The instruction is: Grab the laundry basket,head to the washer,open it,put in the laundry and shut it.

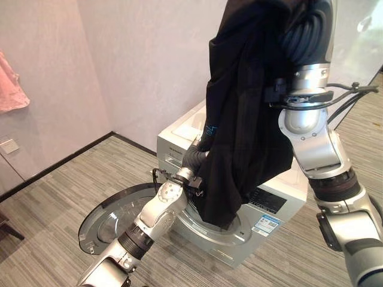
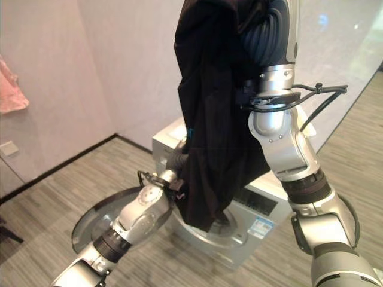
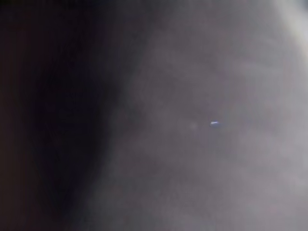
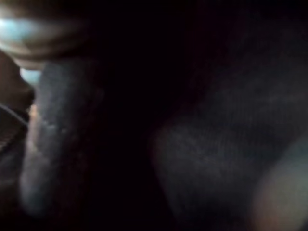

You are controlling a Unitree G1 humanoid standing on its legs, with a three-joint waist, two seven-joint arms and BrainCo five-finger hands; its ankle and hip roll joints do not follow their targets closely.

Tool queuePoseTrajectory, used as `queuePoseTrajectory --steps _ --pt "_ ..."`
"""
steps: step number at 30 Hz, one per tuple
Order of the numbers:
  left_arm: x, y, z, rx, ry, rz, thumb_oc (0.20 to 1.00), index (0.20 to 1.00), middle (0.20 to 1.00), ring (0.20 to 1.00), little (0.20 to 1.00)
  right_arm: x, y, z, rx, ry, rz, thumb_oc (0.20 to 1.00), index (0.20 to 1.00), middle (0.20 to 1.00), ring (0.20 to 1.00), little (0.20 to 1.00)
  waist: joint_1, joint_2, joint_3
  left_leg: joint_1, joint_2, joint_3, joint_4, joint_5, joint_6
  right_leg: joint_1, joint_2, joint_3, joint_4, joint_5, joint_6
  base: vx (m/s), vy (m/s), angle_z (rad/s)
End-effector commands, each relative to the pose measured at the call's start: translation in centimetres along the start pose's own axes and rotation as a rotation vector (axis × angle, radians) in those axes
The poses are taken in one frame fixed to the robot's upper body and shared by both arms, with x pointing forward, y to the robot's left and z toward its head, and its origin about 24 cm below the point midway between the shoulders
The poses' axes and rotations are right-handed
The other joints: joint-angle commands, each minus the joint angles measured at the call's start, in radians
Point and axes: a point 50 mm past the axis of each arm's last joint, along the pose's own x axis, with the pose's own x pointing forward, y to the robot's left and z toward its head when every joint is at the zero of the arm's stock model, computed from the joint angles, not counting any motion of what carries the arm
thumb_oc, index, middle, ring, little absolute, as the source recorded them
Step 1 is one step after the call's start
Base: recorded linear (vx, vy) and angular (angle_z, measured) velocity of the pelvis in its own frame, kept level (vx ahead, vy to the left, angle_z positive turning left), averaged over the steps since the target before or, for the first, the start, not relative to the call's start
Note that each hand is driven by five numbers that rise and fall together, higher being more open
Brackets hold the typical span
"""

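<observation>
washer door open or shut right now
Open: the round glass-windowed washer door is swung out to the left of the white front-loading washer, and a black garment hangs over the drum opening.

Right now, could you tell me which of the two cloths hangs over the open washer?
The black garment, draped down from the raised right arm to the washer mouth; the pink cloth hangs on the far wall.
</observation>
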Motion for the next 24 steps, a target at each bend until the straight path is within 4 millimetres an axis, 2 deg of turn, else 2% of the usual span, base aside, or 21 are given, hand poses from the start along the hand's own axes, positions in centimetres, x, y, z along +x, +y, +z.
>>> queuePoseTrajectory --steps 1,6,14,20,24 --pt "1.1 -3.4 1.2 -0.020 -0.043 -0.166 1.000 1.000 1.000 1.000 1.000 2.8 -2.5 1.1 -0.028 -0.078 -0.141 0.200 0.200 0.200 0.200 0.200 0.026 0.039 0.012 -0.033 0.057 0.000 -0.077 0.075 -0.047 0.017 0.029 0.012 0.008 -0.155 -0.017 0.00 0.000 0.00" --pt "1.9 -4.3 1.3 -0.038 -0.049 -0.166 1.000 1.000 1.000 1.000 1.000 2.6 -2.3 0.8 0.006 -0.048 -0.154 0.200 0.200 0.200 0.200 0.200 0.016 0.035 0.014 -0.034 0.054 0.005 -0.091 0.081 -0.050 0.015 0.031 0.007 0.008 -0.157 -0.019 0.00 0.000 0.00" --pt "4.3 -5.4 2.8 -0.030 -0.095 -0.145 1.000 1.000 1.000 1.000 1.000 0.6 -1.3 0.5 0.127 0.006 -0.107 0.200 0.200 0.200 0.200 0.200 -0.013 0.033 0.006 -0.030 0.048 0.014 -0.101 0.077 -0.051 0.014 0.025 0.003 0.008 -0.158 -0.015 0.01 0.026 0.02" --pt "5.8 -7.2 2.1 0.011 -0.052 -0.164 1.000 1.000 1.000 1.000 1.000 0.5 -0.7 0.9 0.195 0.009 -0.079 0.200 0.200 0.200 0.200 0.200 -0.034 0.029 -0.005 -0.021 0.045 0.029 -0.107 0.073 -0.050 0.011 0.017 0.005 0.010 -0.156 -0.009 0.01 0.032 0.01" --pt "6.6 -8.3 2.4 0.028 -0.063 -0.172 1.000 1.000 1.000 1.000 1.000 0.7 -0.5 1.2 0.217 0.001 -0.074 0.200 0.200 0.200 0.200 0.200 -0.040 0.024 -0.007 -0.019 0.043 0.035 -0.109 0.072 -0.049 0.010 0.012 0.005 0.013 -0.158 -0.005 0.00 0.000 0.00"
